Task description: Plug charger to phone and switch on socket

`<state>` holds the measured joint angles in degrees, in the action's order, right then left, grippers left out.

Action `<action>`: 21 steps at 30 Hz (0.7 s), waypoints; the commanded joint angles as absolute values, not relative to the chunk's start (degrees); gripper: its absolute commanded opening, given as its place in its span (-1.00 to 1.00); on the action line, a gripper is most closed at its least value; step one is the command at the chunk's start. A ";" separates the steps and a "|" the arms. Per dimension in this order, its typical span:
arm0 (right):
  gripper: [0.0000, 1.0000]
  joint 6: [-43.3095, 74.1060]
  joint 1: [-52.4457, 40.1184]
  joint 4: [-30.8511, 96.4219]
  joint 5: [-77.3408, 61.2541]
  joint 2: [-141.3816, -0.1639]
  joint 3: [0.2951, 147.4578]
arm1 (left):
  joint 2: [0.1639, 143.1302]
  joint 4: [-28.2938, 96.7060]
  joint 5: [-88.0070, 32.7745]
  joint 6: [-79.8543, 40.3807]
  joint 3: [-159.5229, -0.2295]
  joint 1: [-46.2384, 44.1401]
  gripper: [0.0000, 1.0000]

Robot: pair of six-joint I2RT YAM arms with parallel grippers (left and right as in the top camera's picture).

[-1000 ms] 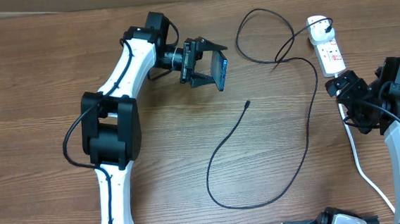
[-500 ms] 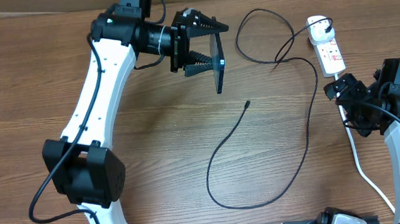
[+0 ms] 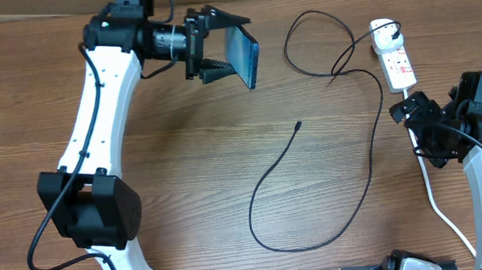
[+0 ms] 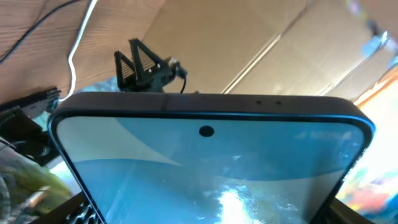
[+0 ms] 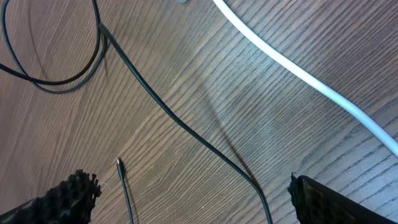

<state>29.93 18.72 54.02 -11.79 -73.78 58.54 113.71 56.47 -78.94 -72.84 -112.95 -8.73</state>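
Wood-grain desk (image 3: 184, 173) fills the overhead view. At its far side the left end effector (image 3: 236, 46) pinches the phone (image 3: 244, 56) by its edges, holding it tilted above the surface. The charger (image 3: 372, 164) loops loosely across the middle with its connector tip (image 3: 298, 126) lying free. The socket (image 3: 396, 60) sits far right, near the spread right end effector (image 3: 416, 127). From the left wrist, the phone's light blue screen fills much of the lower half of the frame. From the right wrist, wide-apart fingers (image 5: 78, 193) frame the black cable and a thick white cord (image 5: 298, 68).
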 commanded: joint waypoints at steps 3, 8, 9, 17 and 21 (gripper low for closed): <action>1.00 29.54 18.87 53.91 -12.08 -73.76 59.20 | 112.49 52.01 -79.46 -84.44 -113.40 -8.27 0.31; 1.00 29.54 18.87 53.93 -12.08 -73.76 59.20 | 112.49 50.06 -79.55 -85.80 -113.40 -8.27 0.31; 1.00 29.52 18.87 53.91 -12.08 -73.76 59.20 | 112.49 50.06 -79.50 -85.76 -113.40 -8.27 0.30; 1.00 29.52 18.87 53.91 -12.08 -73.76 59.20 | 112.49 49.95 -80.51 -85.10 -113.40 -8.25 0.32; 1.00 29.54 18.87 53.91 -12.08 -73.76 59.22 | 112.49 48.66 -81.08 -84.82 -113.40 -8.25 0.30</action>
<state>29.95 18.72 54.06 -11.81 -73.78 58.54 113.71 49.32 -78.41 -84.12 -112.92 -8.21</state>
